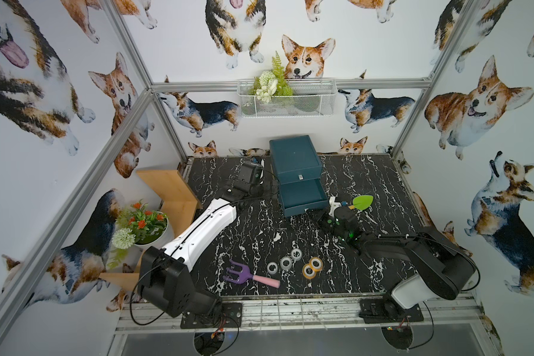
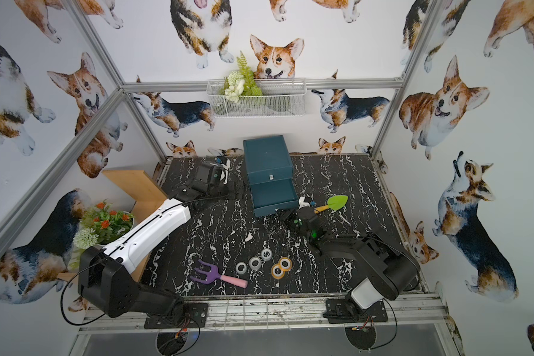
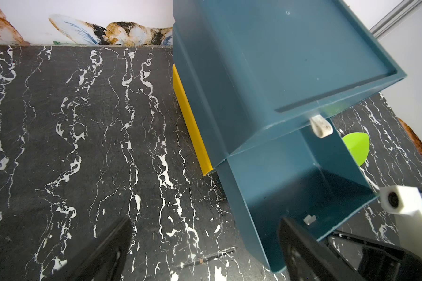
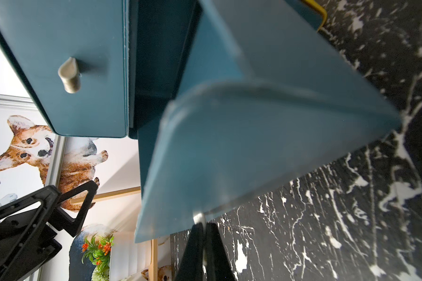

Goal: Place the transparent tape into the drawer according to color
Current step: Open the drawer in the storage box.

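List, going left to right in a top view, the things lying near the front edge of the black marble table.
toy rake → left clear tape roll → middle clear tape roll → right clear tape roll → left orange tape roll → right orange tape roll

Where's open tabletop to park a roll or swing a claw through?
Bare marble: between the open drawer and the tape rolls, and behind the green shovel toward the wall. Crowded: the front strip, with rolls and purple fork, and the drawer's front, where the right claw holds the knob.
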